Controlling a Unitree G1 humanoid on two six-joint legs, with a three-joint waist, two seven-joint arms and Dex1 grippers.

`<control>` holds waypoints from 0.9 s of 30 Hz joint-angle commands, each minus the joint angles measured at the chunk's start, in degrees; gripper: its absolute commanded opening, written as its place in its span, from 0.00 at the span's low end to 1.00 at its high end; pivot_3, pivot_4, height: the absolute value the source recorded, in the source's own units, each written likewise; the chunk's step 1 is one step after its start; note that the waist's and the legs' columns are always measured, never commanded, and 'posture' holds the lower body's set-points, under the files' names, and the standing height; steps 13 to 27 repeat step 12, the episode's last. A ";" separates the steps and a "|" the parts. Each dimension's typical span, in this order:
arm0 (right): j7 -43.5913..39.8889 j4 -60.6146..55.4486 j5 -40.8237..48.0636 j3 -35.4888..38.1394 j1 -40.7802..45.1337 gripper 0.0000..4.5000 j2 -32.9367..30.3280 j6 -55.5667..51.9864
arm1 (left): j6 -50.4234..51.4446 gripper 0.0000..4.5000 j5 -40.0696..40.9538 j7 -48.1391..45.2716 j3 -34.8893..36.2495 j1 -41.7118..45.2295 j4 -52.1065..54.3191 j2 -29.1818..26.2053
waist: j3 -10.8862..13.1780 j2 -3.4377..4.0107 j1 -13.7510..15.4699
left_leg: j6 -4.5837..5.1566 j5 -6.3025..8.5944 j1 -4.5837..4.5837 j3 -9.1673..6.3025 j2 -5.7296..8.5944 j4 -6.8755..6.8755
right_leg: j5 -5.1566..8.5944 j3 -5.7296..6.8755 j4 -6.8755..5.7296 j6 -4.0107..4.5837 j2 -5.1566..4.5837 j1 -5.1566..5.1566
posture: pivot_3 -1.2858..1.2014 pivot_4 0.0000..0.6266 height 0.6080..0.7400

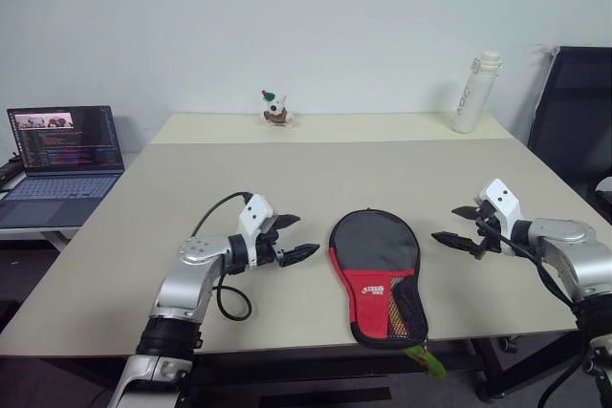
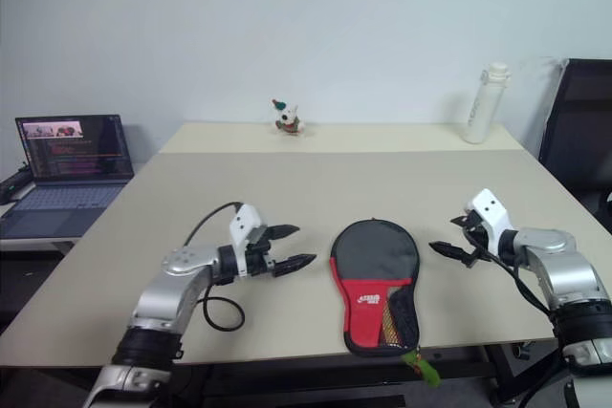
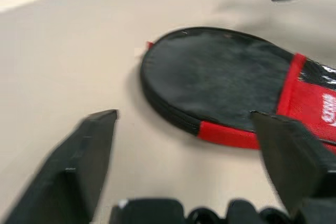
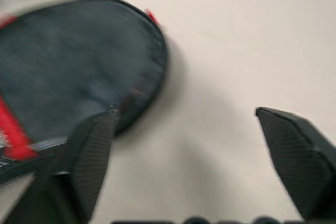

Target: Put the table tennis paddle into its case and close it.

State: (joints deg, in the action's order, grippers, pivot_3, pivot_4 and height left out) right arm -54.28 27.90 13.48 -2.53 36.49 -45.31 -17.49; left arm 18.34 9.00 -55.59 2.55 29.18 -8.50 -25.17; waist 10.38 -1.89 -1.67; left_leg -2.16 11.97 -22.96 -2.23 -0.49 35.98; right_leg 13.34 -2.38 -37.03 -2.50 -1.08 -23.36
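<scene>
A: Where does the soft paddle-shaped case [image 1: 377, 274] of black-grey fabric with a red lower part lie?

B: Flat on the beige tabletop [image 1: 316, 179], close to the near edge and about midway along it. Its round end points toward the far edge, its narrow red end with the mesh pocket toward the near edge, and the green pull tag [image 1: 426, 360] hangs over that edge.

A: And the table tennis paddle?

B: I cannot find it on the tabletop. The case looks flat and zipped around its rim, so I judge the paddle may be inside, but I cannot tell.

A: The tools?

B: The left tool [image 1: 290, 240] stands just beside the case's left side, its two black fingers spread wide and holding nothing. The right tool [image 1: 459, 226] stands near the case's right side, a little apart, also spread and empty. Neither touches the case.

A: What could go wrong?

B: The case sits near the near edge with its tag already overhanging; a sideways nudge from either tool could push it off. If the zip is not fully closed, pulling that dangling tag one-handed would likely drag the whole case instead, unless the other tool pins the fabric.

A: Anything else nearby?

B: A white bottle [image 1: 475, 93] and a small figurine [image 1: 275, 109] at the far edge, well apart.
</scene>
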 commanded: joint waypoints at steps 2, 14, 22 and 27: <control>0.99 5.77 -2.87 2.16 3.11 1.00 -0.92 4.57 | -1.90 1.00 0.78 1.89 1.18 -1.02 4.62 -3.09 | 0.01 0.01 -0.05 | 0.00 0.00 0.01 0.00 0.00 -0.01 | 0.00 0.01 -0.01 0.02 0.03 0.00 | 0.52 0.24 1.00; 3.54 2.99 -3.58 6.34 0.37 1.00 -4.01 2.21 | -2.67 1.00 -0.36 8.89 -0.77 -1.12 2.53 -1.63 | 0.07 0.12 -0.18 | 0.00 0.00 0.04 0.05 -0.02 -0.03 | -0.02 -0.04 -0.01 0.05 0.05 0.00 | 0.52 0.24 1.00; 3.54 2.99 -3.58 6.34 0.37 1.00 -4.01 2.21 | -2.67 1.00 -0.36 8.89 -0.77 -1.12 2.53 -1.63 | 0.07 0.12 -0.18 | 0.00 0.00 0.04 0.05 -0.02 -0.03 | -0.02 -0.04 -0.01 0.05 0.05 0.00 | 0.52 0.24 1.00; 3.54 2.99 -3.58 6.34 0.37 1.00 -4.01 2.21 | -2.67 1.00 -0.36 8.89 -0.77 -1.12 2.53 -1.63 | 0.07 0.12 -0.18 | 0.00 0.00 0.04 0.05 -0.02 -0.03 | -0.02 -0.04 -0.01 0.05 0.05 0.00 | 0.52 0.24 1.00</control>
